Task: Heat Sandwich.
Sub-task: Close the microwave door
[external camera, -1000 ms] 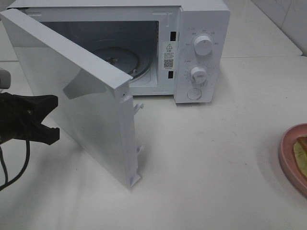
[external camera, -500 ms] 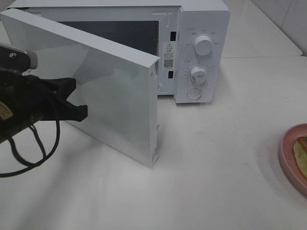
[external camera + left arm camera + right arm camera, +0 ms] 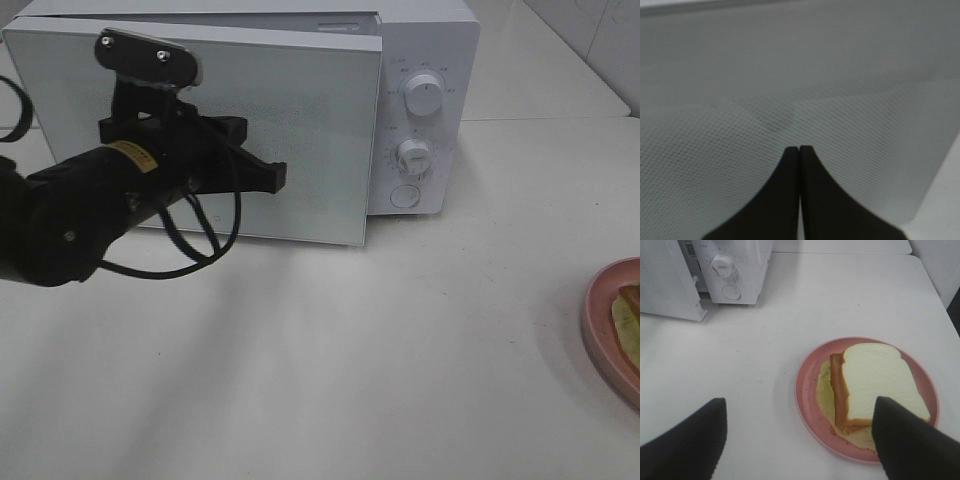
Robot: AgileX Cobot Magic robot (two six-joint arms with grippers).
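Observation:
The sandwich (image 3: 875,380), white bread over reddish meat and a pale yellow-green layer, lies on a round pink plate (image 3: 807,390). In the high view only its edge (image 3: 630,318) shows at the far right. My right gripper (image 3: 800,405) hangs open above the plate, touching nothing. The white microwave (image 3: 425,50) stands at the back. Its door (image 3: 320,130) is swung almost shut, its free edge still a little proud of the body. My left gripper (image 3: 278,177) is shut, its fingertips (image 3: 790,152) pressed together against the door's dotted panel (image 3: 790,75).
Two round knobs (image 3: 424,96) and a button sit on the microwave's control panel. A white tabletop (image 3: 400,350) spreads between the microwave and the plate (image 3: 600,330). A black cable loops under the left arm (image 3: 70,220).
The microwave door has swung from wide open to nearly shut. My left gripper has moved right and toward the microwave, staying against the door. The plate and sandwich are unmoved.

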